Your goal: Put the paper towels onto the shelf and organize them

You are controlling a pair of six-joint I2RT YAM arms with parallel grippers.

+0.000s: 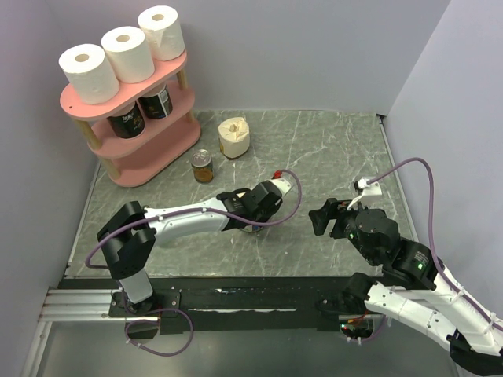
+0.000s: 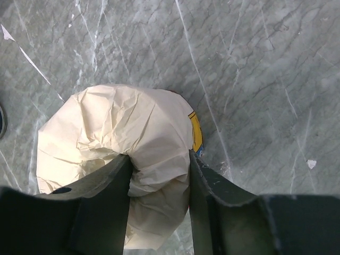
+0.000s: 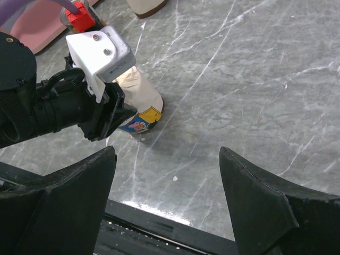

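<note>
Shelf: You see the pink shelf (image 1: 149,161) in the upper left of the top view. It stands on the gray desk (image 1: 338,149).
Top board: Three white paper towels (image 1: 128,53) stand in a row on the top board, side by side.
Middle board: Two dark cans (image 1: 126,122) sit under them, on the middle board.
Loose roll: One cream loose roll (image 1: 234,137) stands upright on the desk, just right of the shelf, near the top middle of the frame.
Small can: A small can (image 1: 203,166) stands on the desk, just below and left of the loose roll. The two do not touch.
Left end effector: Your left end effector (image 2: 159,159) is squeezed tight on a crumpled paper bundle (image 2: 122,127) in the middle of the desk. One finger presses each side of the soft paper.
Bundle: It is cream like the loose roll. It stands upright, with its low end down at the desk. A yellow and blue label (image 3: 139,121) peeks out at that low end.
Right end effector: Your right end effector (image 3: 167,154) is spread wide, with nothing between its fingers. It hangs over bare desk to the right of the bundle, near it but apart.
</note>
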